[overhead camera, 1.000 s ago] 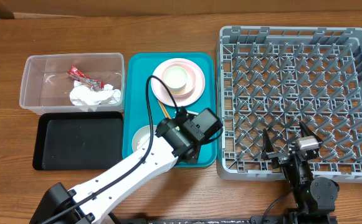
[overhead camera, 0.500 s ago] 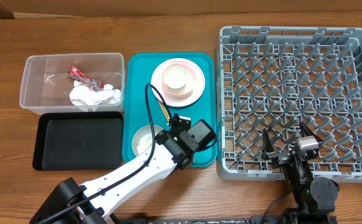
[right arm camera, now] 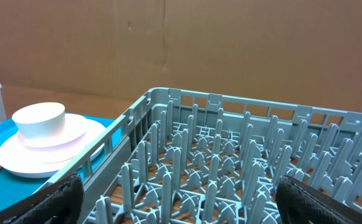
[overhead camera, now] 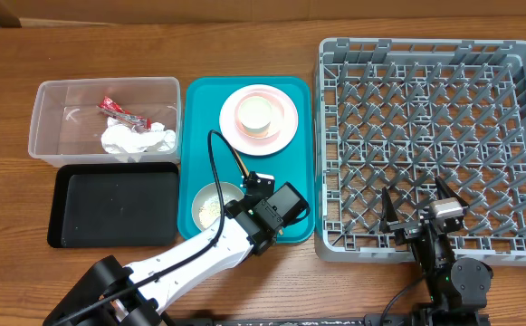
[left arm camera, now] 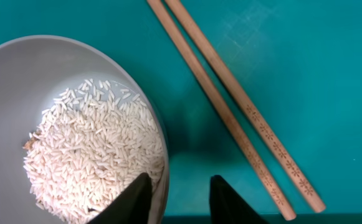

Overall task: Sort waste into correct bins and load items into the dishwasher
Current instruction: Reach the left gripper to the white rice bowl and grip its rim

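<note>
Left gripper [left arm camera: 179, 180]: two black wedge-shaped fingers [left arm camera: 134, 200], parted, straddling the thin rim of the grey bowl [left arm camera: 19, 81], outer finger clear of it. Inside the bowl, loose white rice grains [left arm camera: 93, 149], heaped. Just beside, on the smooth teal tray [left arm camera: 318, 56], two slim wooden chopsticks [left arm camera: 230, 106] with stamped ends, parallel. Right gripper [right arm camera: 181, 196]: spread wide, empty, over the near rows of the grey pegged plastic rack [right arm camera: 230, 143]. Crumpled napkin [overhead camera: 136, 140] and red wrapper [overhead camera: 118, 110] in the clear tub [overhead camera: 54, 100].
</note>
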Available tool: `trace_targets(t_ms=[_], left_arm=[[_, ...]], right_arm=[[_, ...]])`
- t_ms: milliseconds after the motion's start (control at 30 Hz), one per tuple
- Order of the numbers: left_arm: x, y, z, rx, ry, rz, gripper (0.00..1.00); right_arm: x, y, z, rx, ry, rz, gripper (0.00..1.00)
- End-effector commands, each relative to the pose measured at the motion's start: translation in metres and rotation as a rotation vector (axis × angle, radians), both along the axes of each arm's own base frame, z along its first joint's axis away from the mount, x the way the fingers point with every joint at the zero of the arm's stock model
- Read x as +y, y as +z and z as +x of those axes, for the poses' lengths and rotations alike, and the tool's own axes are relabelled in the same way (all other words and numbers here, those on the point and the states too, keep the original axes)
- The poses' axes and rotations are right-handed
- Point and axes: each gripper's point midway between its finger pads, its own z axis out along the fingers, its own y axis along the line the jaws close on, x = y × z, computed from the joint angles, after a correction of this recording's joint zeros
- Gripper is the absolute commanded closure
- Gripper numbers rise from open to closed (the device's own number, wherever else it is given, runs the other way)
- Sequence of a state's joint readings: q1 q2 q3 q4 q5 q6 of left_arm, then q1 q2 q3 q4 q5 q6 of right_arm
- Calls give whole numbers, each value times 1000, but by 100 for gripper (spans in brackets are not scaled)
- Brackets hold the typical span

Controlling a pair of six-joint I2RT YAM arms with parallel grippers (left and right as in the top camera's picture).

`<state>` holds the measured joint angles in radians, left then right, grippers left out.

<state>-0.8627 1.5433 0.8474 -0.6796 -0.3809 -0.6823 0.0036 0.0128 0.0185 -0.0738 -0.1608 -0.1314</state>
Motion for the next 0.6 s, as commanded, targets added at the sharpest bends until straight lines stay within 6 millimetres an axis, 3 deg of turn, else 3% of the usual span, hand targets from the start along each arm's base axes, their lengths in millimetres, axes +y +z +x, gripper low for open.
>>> trace_targets(t_ms=[0, 567], left_arm=[[7, -1, 4, -30, 28, 29, 72], [7, 4, 14, -85, 43, 26, 79]], right_arm=[[3, -2, 0, -4, 13, 0, 0], [3, -2, 0, -4, 13, 0, 0]])
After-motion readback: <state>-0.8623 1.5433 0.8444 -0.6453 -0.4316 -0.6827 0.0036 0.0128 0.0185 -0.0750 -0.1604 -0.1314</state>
